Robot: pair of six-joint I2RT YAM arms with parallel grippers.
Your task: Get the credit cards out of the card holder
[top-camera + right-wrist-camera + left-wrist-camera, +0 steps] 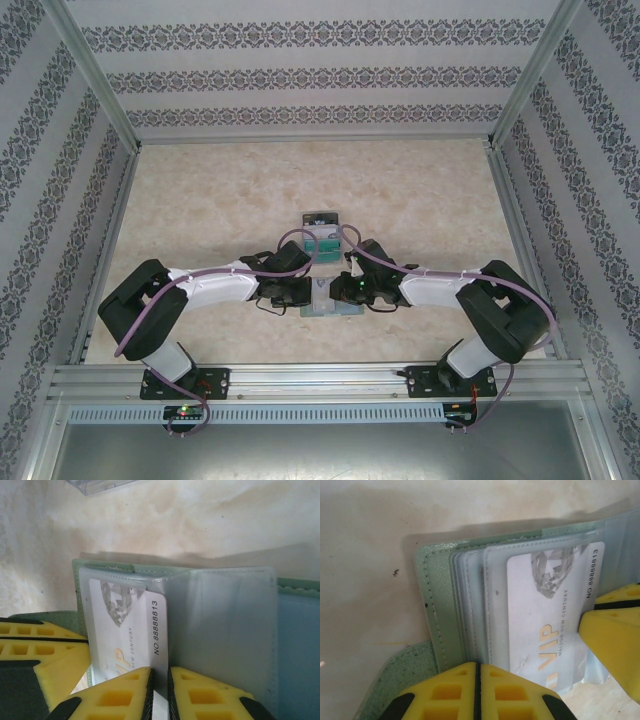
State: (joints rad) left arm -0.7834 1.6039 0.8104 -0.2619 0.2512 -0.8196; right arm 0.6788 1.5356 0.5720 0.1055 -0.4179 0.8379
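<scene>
The card holder [437, 615] lies open at the centre of the surface [220, 200]; left hand [477, 690] clamps its sleeves [470, 605] at 6 o'clock. Right hand [160, 690] pinches the white credit card [125, 630] by its edge: likely light, stiff, slick; hold the corner firmly.

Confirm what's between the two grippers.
The open card holder, with a white VIP card in its sleeves. The left wrist view shows it between the left gripper and the right gripper.

Card holder [437, 620] in pebbled grey-green leather-look material with stitched edge, glossy clear plastic sleeves [220, 625], white card [540, 610] smooth plastic with silvery print, left gripper [477, 672] matt yellow moulded plastic, bench [365, 555] matt, mottled beige.
</scene>
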